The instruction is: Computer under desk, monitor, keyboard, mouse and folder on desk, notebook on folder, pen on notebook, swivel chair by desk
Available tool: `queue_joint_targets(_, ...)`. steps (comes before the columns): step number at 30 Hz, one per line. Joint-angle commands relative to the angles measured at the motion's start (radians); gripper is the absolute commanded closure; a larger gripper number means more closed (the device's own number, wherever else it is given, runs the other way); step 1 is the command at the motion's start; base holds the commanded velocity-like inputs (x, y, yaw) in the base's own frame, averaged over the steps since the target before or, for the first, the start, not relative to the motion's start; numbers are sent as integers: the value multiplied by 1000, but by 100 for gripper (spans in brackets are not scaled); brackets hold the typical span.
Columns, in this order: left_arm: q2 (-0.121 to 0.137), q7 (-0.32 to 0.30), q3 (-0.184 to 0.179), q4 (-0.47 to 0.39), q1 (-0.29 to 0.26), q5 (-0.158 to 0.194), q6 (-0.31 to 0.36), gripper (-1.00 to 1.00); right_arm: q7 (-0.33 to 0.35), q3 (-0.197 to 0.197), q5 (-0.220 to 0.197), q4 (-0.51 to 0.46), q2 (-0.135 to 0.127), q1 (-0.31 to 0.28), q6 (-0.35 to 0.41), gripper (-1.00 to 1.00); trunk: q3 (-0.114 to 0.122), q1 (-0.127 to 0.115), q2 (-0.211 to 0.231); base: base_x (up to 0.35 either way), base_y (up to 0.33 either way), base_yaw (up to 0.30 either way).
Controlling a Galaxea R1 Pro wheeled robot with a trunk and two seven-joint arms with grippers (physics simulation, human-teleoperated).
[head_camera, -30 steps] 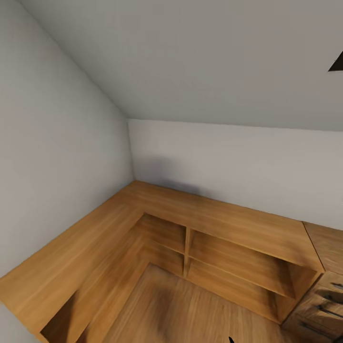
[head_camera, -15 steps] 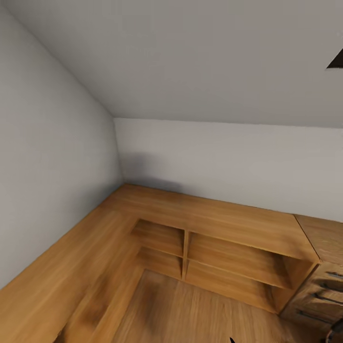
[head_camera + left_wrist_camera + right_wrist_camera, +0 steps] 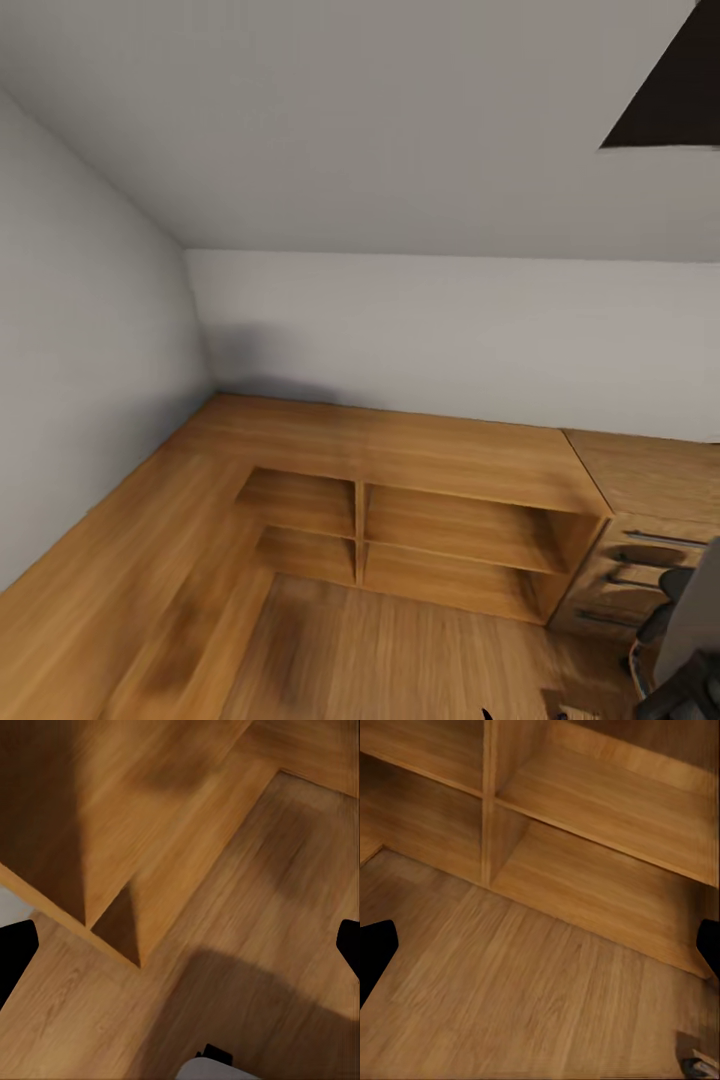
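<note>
1. Now the camera has turned, so the low wooden shelves (image 3: 440, 540) sit more to the left.
2. At 4 o'clock, the swivel chair (image 3: 690, 630) peeks in beside the drawers (image 3: 640, 570).
3. Left gripper (image 3: 180, 945) and right gripper (image 3: 540, 945) both have their jaws wide apart, holding nothing, over the wood floor (image 3: 532, 997).

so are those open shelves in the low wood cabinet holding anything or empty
Empty. All four open shelves of the low wood cabinet show bare wood in the head view, as does the right wrist view.
</note>
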Motion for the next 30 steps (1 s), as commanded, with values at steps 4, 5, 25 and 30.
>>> queue_joint_targets(4, -1, 1, 4, -3, 1, -2, -1, -100, -1, 9, -9, 1, 0, -1, -3, -100, -1, 0, -1, 0, 0, -298)
queue_joint_targets(5, -1, 1, 4, -3, 1, -2, -1, -100, -1, 9, -9, 1, 0, -1, -3, -100, -1, 0, -1, 0, 0, -298)
queue_joint_targets(25, -1, 1, 4, -3, 1, -2, -2, -100, -1, 10, -9, 1, 0, -1, -3, -100, -1, 0, -1, 140, 29, -299)
queue_joint_targets(30, -1, 1, 4, -3, 1, -2, -1, -100, -1, 10, -9, 1, 0, -1, -3, -100, -1, 0, -1, 261, 15, -299)
